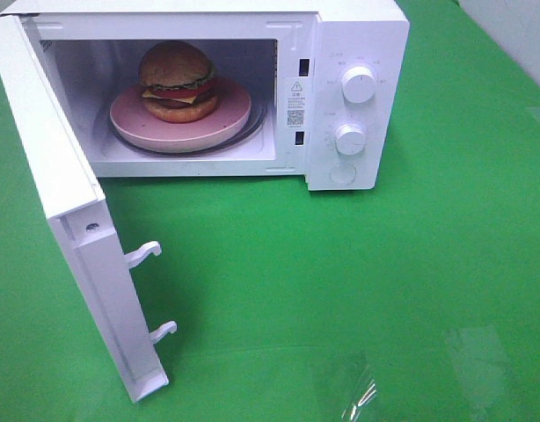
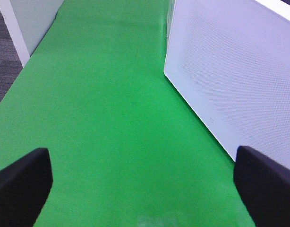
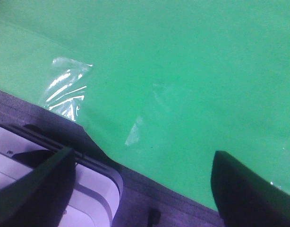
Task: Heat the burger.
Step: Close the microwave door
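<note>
The burger (image 1: pixel 177 81), with a glossy brown bun, cheese, tomato and a dark patty, sits on a round pink plate (image 1: pixel 129 121) inside the white microwave (image 1: pixel 358 53). The microwave door (image 1: pixel 72 220) is swung wide open toward the front left. Neither gripper shows in the exterior high view. In the left wrist view my left gripper (image 2: pixel 144 170) is open over green cloth, with a white dotted panel of the microwave (image 2: pixel 230 71) beside it. My right gripper (image 3: pixel 142 165) is open and empty above the table's front edge.
Two knobs (image 1: pixel 359 85) are on the microwave's right panel. Two latch hooks (image 1: pixel 145 255) stick out of the door's edge. A green cloth (image 1: pixel 340 281) covers the table, with shiny clear tape patches (image 3: pixel 64 87) near the front edge. A grey-white base part (image 3: pixel 88 189) lies below the right gripper.
</note>
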`<state>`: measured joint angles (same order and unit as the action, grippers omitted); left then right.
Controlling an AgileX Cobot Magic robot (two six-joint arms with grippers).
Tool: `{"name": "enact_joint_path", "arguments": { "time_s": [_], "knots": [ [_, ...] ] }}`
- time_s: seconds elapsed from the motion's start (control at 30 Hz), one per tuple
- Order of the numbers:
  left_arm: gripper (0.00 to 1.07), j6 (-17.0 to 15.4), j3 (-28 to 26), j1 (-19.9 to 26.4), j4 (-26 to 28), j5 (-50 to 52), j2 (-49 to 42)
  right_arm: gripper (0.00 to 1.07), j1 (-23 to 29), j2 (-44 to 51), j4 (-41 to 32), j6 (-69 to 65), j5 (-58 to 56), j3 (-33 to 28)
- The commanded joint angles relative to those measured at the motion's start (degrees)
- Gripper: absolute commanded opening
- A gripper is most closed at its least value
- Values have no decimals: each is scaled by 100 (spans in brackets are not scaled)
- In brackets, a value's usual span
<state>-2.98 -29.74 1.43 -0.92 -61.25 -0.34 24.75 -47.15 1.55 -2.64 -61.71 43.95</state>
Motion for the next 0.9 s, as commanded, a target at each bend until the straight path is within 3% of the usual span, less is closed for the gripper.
{"name": "enact_joint_path", "arguments": {
  "time_s": [0.03, 0.27, 0.47, 0.9],
  "knots": [
    [96, 0, 11, 11, 6, 0, -80, 76, -29, 447, 0, -63, -138, -29],
    [96, 0, 11, 11, 6, 0, -80, 76, -86, 1547, 23, -74, -155, -395],
    [96, 0, 11, 11, 6, 0, -80, 76, -980, 2744, 29, 11, 23, -882],
    [96, 0, 11, 11, 6, 0, -80, 76, -1851, 4171, -281, -69, 670, -1593]
  ]
}}
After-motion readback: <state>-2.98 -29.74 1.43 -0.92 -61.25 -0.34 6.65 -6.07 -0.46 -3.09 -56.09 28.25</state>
